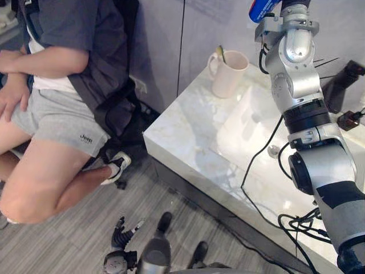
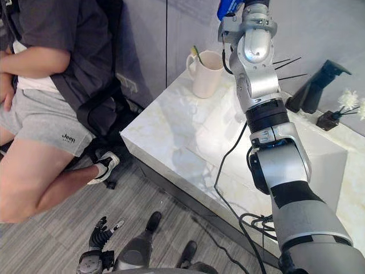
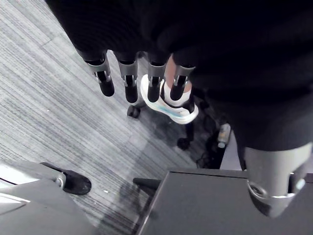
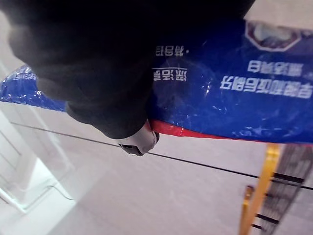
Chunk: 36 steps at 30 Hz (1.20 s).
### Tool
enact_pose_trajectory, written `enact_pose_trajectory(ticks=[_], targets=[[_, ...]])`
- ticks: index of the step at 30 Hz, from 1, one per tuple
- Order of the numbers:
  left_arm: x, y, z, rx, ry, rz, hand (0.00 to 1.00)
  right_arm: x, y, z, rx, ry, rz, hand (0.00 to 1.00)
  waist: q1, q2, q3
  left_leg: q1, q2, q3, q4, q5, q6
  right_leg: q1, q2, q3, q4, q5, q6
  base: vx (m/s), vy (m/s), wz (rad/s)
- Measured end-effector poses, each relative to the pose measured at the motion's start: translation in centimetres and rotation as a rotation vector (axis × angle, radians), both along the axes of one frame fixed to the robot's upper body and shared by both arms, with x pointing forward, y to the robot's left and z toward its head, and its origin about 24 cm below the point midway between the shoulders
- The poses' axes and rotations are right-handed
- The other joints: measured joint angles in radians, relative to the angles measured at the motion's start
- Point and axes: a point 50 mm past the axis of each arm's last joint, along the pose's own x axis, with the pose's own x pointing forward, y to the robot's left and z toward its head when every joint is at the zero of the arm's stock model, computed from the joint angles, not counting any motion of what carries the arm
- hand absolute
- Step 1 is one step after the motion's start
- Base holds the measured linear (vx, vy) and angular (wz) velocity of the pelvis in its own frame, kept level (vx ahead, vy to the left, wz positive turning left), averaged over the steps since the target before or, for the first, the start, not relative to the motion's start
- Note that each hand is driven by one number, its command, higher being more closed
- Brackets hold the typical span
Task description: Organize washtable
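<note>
Right hand (image 4: 112,98) raised high above the back edge of the white marble washtable (image 1: 188,125), dark digits clamped across a blue soft tube with a red crimped end (image 4: 234,98); the tube is in the air and not set down anywhere. Left hand (image 3: 129,83) hangs low over the grey striped plank floor (image 1: 74,240), fingers straight and loose, holding nothing. Risks, as judged: the hold looks to lie across the tube's flat side, so a slack pinch could drop it into the sunken basin (image 1: 251,131) or off the back edge. A careless descent could knock the cream ceramic mug (image 1: 229,73) at the back left corner, which carries a pale green stick (image 1: 220,54) and stands near the edge. Surface glossy, probably slick. Toward the back right corner: a black pump dispenser (image 2: 316,83) and a small dark bottle with white flowers (image 2: 336,114). A seated person in grey shorts (image 1: 57,114) is close to the left edge.
</note>
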Motion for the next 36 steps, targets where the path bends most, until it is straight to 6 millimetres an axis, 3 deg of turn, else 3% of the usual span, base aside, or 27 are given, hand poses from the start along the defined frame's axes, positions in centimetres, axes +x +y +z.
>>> enact_pose_trajectory(ticks=[11,20,21,36], targets=[[0.4,-0.2,0.0,0.002,-0.007,-0.015,0.0,0.5,-0.5,0.5,0.017,0.028,-0.065,1.0,-0.003,0.004,0.054,-0.005,0.002,0.008,0.0,0.002,0.0,-0.01,0.0,0.004,0.0,0.0,0.0,0.0,-0.001,-0.02],[0.9,-0.2,0.0,-0.002,-0.009,-0.033,0.0,0.8,0.3,0.4,-0.003,0.051,-0.056,1.0,0.0,0.008,0.088,-0.019,0.004,0.011,0.0,0.002,0.0,-0.027,0.001,0.005,0.001,0.0,0.0,-0.01,0.001,0.0],[0.9,-0.2,0.0,-0.002,-0.01,-0.033,0.0,0.9,0.5,0.2,-0.001,0.06,-0.051,0.0,0.0,0.008,0.088,-0.019,0.003,0.011,0.0,0.002,0.0,-0.027,0.0,0.004,0.001,0.0,0.0,0.03,0.0,-0.01],[0.8,-0.4,-0.1,-0.017,-0.011,-0.016,0.0,1.0,1.3,-0.2,0.004,0.069,-0.032,0.0,-0.003,0.019,0.106,-0.013,0.003,0.011,0.001,0.002,0.001,-0.026,-0.001,0.004,0.012,-0.001,0.0,0.0,0.001,0.0]])
